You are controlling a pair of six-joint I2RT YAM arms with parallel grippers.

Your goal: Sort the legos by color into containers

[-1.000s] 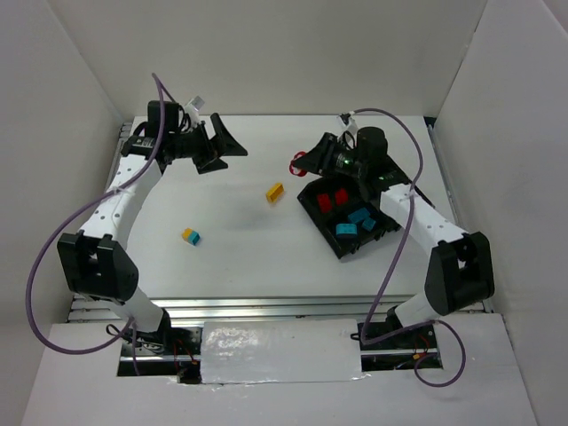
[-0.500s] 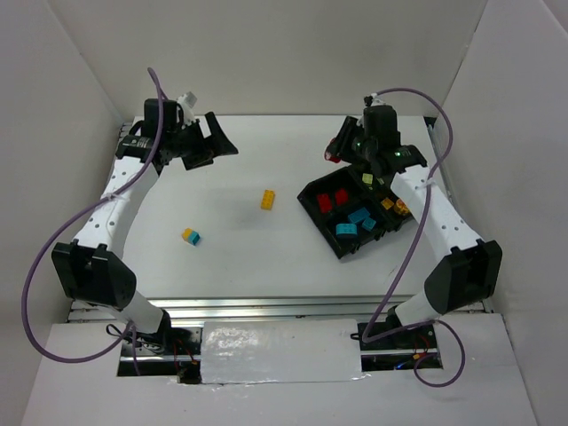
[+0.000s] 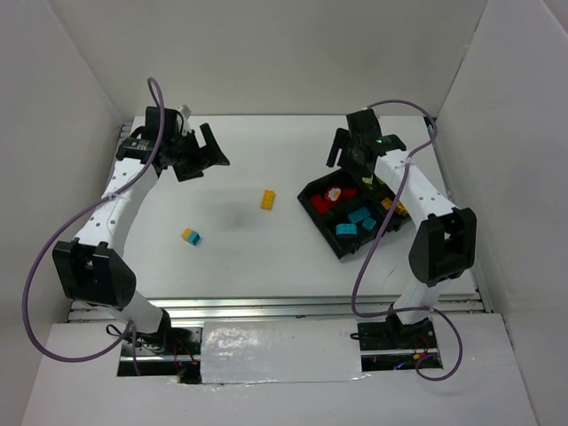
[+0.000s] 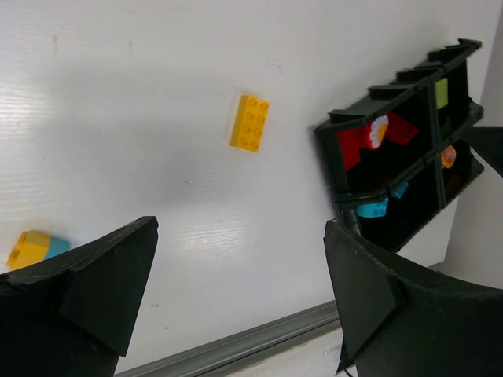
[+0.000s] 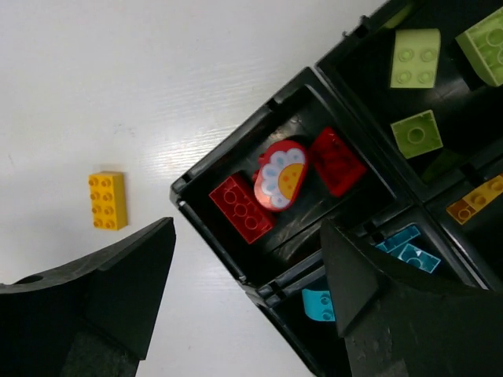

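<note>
The black tray (image 3: 319,228) lies at the right, and its four containers hold sorted legos. My right gripper (image 3: 348,158) hangs open over its far-left corner, empty. Below it the red compartment (image 5: 208,238) holds a red brick (image 5: 242,208), a red piece with a flower face (image 5: 280,175) and another red brick (image 5: 335,161). Green bricks (image 5: 414,57), cyan bricks (image 5: 405,247) and an orange brick (image 5: 475,200) fill the other compartments. A yellow brick (image 3: 267,199) and a yellow-and-cyan brick (image 3: 191,236) lie loose on the table. My left gripper (image 3: 206,158) is open at the far left, holding nothing.
White walls enclose the table on three sides. A metal rail (image 4: 236,357) runs along the table edge under the left gripper. The left wrist view shows the yellow brick (image 4: 250,122), the two-coloured brick (image 4: 35,247) and the tray (image 4: 332,169).
My right gripper carried the red flower piece from left of the tray to above it, then opened; the piece now lies in the red compartment. The left arm shifted slightly.
</note>
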